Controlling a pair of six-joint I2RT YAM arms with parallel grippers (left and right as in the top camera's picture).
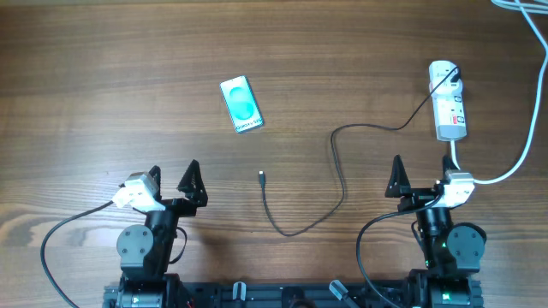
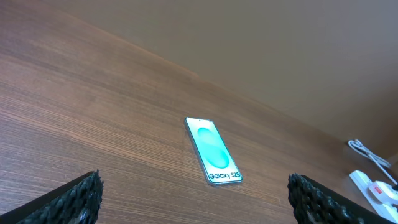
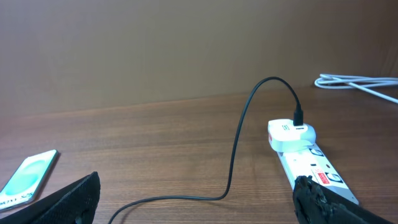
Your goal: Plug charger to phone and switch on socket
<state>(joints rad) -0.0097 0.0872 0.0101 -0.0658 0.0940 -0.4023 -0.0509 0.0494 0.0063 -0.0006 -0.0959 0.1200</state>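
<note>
The phone (image 1: 241, 104) lies flat on the table, teal screen up, left of centre; it also shows in the left wrist view (image 2: 213, 151) and at the left edge of the right wrist view (image 3: 28, 176). The black charger cable (image 1: 341, 184) runs from its loose tip (image 1: 261, 177) at mid-table to the white socket strip (image 1: 448, 101), where it is plugged in through a white adapter (image 3: 291, 133). The strip's red switch mark (image 3: 323, 178) shows. My left gripper (image 1: 171, 181) is open, near the front edge, short of the phone. My right gripper (image 1: 419, 178) is open, just in front of the strip.
A thick white lead (image 1: 529, 111) curves from the strip's near end along the right edge to the far right corner, also seen in the right wrist view (image 3: 357, 81). Bare wooden table lies between phone and cable tip.
</note>
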